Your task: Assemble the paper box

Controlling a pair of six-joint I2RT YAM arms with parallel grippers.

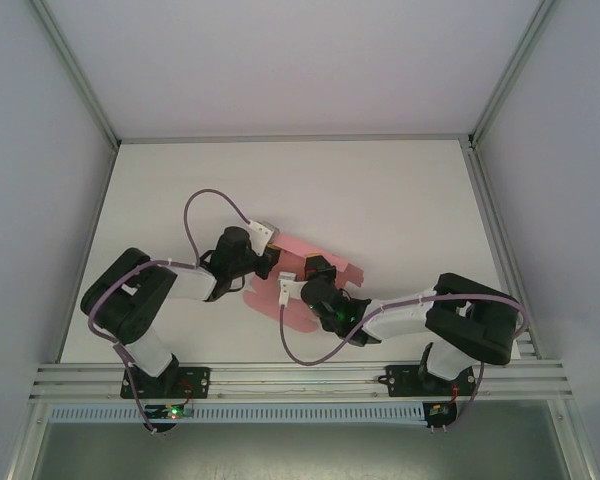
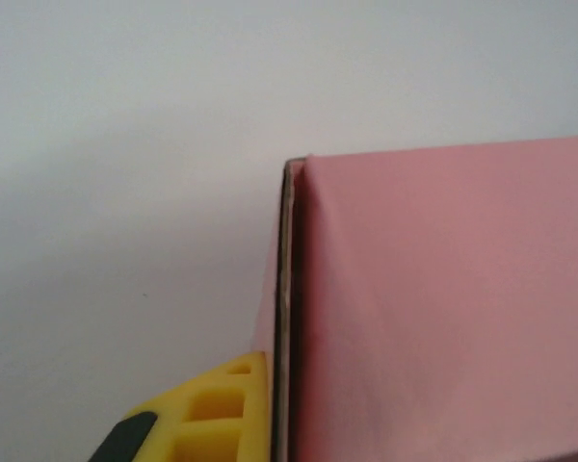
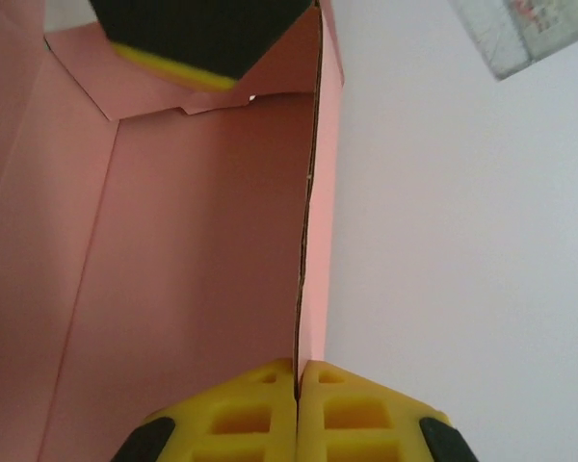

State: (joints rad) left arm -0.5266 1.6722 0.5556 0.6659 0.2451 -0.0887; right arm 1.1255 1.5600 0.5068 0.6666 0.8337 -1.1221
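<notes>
The paper box [image 1: 298,247] lies partly folded near the middle of the white surface [image 1: 400,200], between the two hands. It is thin, matte pink card with flat panels, crisp creases and a dark cut edge. The right hand [image 3: 297,409] is clenched on one panel seen edge-on, its yellow, square-pocketed pads pressed to either face. The left hand [image 2: 273,409] grasps another panel, one yellow pad tight against the card.

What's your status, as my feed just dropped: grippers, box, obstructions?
Left gripper shut on box wall. Right gripper shut on a box edge. Box part-folded on table. Grippers close together, tight working room.
</notes>
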